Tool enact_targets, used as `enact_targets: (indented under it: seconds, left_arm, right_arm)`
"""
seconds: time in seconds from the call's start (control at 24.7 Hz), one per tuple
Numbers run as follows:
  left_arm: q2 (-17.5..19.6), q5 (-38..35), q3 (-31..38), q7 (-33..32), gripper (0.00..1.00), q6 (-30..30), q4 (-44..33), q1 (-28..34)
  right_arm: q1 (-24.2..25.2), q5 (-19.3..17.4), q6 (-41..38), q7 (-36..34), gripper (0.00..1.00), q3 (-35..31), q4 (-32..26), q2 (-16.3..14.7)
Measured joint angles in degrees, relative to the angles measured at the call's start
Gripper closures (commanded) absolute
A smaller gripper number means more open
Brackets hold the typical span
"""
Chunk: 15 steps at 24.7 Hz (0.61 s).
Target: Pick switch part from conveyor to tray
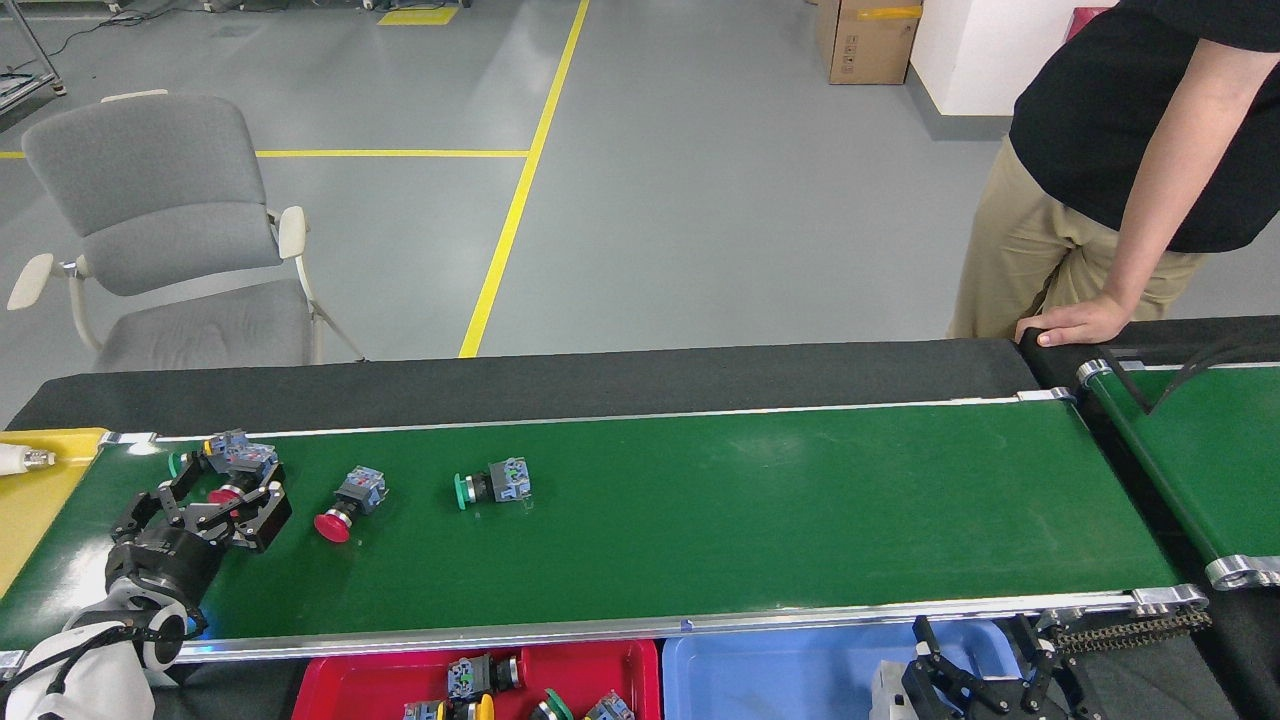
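Some switches already lie in the red tray point(330, 690). On the conveyor point(760, 520), four remain near its left end. The left gripper point(225, 493) hangs with open jaws around a red-capped switch point(226, 494), not yet closed. The right gripper point(985, 680) waits over the blue tray point(770, 665), its jaws apart and empty.

No text, label, brand or number can be read anywhere; print on the cardboard box point(866, 42) is too small to make out
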Motion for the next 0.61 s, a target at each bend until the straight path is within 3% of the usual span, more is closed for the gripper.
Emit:
enact_targets:
  seconds: [0.08,0.36,0.61]
  left_arm:
    - [0.7,0.0,-0.3,1.7,0.11,1.7,3.0,-0.1]
    - [1.8,0.4,0.0,3.9,0.68,4.5,6.5,-0.6]
    - [1.7,2.8,0.7,4.0,0.83,4.0,6.7,-0.6]
  right_arm:
    - [-0.5,0.0,-0.3,0.0,0.0,1.1,0.0,0.0]
    - [-1.2,0.1,-0.4,0.0,0.0,3.0,0.6,-0.3]
    - [-1.7,0.1,-0.4,0.1,0.0,3.1,1.4,-1.1]
